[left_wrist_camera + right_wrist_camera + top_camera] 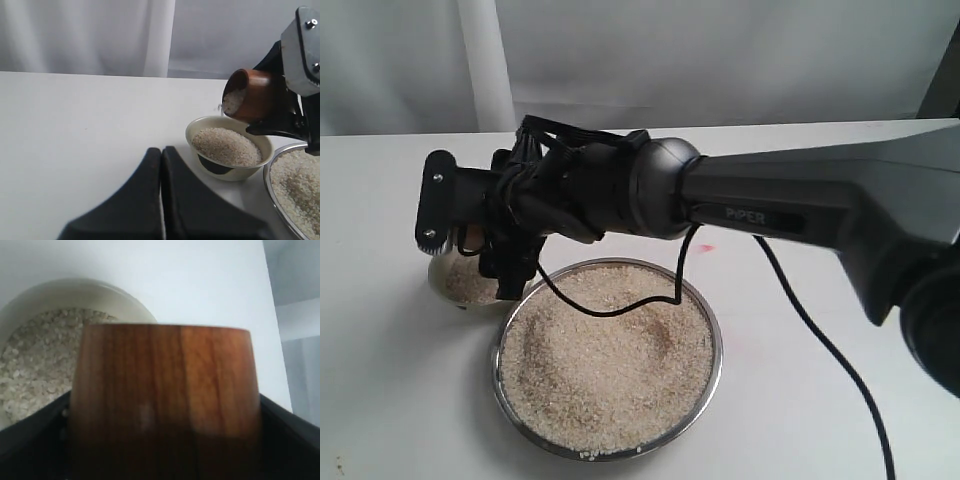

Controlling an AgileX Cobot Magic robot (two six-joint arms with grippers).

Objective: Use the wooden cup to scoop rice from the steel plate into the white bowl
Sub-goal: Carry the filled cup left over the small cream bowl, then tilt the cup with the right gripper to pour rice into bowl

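Note:
My right gripper (470,240) reaches across to the left and is shut on the wooden cup (255,95). The cup is tipped on its side above the white bowl (194,131), mouth toward it. Rice (232,102) lies at the cup's lip and a few grains drop off it. The bowl holds a heap of rice (225,146). In the right wrist view the cup (165,390) fills the picture, with the bowl (75,290) beyond it. The steel plate (716,350) lies beside the bowl, full of rice (600,365). My left gripper (161,150) is shut on nothing, high over the table short of the bowl.
A black cable (820,340) hangs from the right arm and trails across the plate's far side and the table to the right. A white curtain (100,35) backs the white table (75,125).

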